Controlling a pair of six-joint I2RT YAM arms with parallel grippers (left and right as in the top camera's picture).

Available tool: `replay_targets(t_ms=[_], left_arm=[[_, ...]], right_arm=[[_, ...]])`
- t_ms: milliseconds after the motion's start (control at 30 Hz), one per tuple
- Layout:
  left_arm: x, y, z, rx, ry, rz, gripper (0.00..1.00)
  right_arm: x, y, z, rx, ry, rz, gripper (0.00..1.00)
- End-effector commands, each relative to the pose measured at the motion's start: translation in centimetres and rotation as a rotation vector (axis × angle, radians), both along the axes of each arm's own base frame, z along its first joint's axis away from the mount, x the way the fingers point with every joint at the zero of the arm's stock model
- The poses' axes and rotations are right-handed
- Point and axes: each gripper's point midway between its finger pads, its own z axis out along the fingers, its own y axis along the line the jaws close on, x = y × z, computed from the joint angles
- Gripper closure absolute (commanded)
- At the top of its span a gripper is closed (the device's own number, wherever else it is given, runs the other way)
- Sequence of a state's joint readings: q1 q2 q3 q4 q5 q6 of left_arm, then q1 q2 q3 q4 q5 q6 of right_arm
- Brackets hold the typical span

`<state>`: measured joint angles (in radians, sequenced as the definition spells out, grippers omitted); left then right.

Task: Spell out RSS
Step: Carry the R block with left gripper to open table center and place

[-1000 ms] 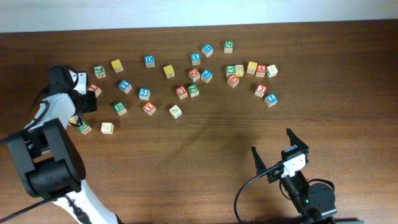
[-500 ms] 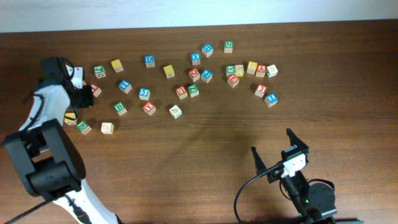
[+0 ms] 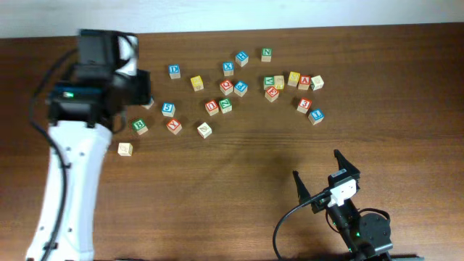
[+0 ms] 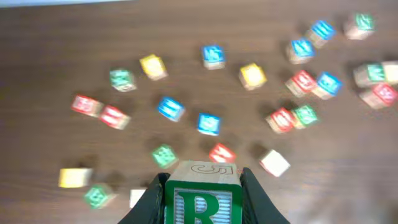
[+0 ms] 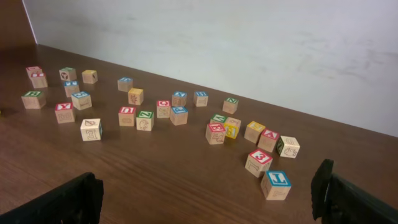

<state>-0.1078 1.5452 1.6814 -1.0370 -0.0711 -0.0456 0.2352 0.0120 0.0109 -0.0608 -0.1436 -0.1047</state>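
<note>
Left hand (image 4: 203, 190) is clamped on the R cube (image 4: 201, 208), held up off the desk (image 3: 217, 188) at far left, so I'd say it's carrying the first letter. Next move: set R down somewhere bare, nearer. Right hand (image 3: 317, 165) sits wide open, empty.

light is even and soft in all three views and falls from above, with no hard glare on the dark wooden table (image 3: 239, 181). in the overhead view the left arm (image 3: 90, 94) is smeared and soft-edged, while the right gripper (image 3: 317, 164) and the scattered cubes (image 3: 226, 87) are crisp, each cube with only a faint, short shadow. in the left wrist view the r cube (image 4: 202, 198) clamped in the left gripper (image 4: 202, 182) is fairly sharp; every cube beyond the fingertips is blurred and streaked, its letter unreadable. the right wrist view is sharp ahead of the gripper, the pale wall (image 5: 249, 43) bright and slightly mottled, while the near fingers (image 5: 62, 202) are dark, underexposed and soft.
</note>
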Motion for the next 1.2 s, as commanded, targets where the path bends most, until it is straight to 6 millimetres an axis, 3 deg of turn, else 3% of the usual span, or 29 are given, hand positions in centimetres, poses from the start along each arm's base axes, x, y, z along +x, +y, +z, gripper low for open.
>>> replay_targets(t_ms=[0, 33, 133, 233, 367, 633, 800, 1000, 1167], left_arm=[[-2.1, -4.5, -6.9, -0.015, 0.162, -0.015, 1.0], [-3.1, -7.2, -9.2, -0.001, 0.191, -0.088, 1.0], [-5.4, -10.7, -13.3, 0.003, 0.242, -0.158, 1.0], [-7.2, -11.1, -16.6, -0.026, 0.298, -0.094, 1.0], [-9.0, -9.2, -20.1, -0.016, 0.352, 0.046, 1.0], [-9.7, -9.4, -23.3, 0.019, 0.326, -0.042, 1.0], [-8.3, -10.6, -23.7, 0.021, 0.266, -0.058, 1.0], [-8.5, -10.1, -27.0, 0.083, 0.331, -0.045, 1.0], [-8.1, -10.0, -27.0, 0.077, 0.313, -0.017, 1.0]], right_arm=[[0.1, -0.3, -0.2, 0.007, 0.007, -0.014, 0.02], [0.1, -0.3, -0.2, 0.007, 0.007, -0.014, 0.02], [0.1, -0.3, -0.2, 0.007, 0.007, -0.014, 0.02], [0.1, -0.3, -0.2, 0.007, 0.007, -0.014, 0.02], [0.1, -0.3, -0.2, 0.007, 0.007, -0.014, 0.02], [0.1, -0.3, -0.2, 0.007, 0.007, -0.014, 0.02], [0.1, -0.3, -0.2, 0.007, 0.007, -0.014, 0.02], [0.1, -0.3, -0.2, 0.007, 0.007, -0.014, 0.02], [0.1, -0.3, -0.2, 0.007, 0.007, -0.014, 0.02]])
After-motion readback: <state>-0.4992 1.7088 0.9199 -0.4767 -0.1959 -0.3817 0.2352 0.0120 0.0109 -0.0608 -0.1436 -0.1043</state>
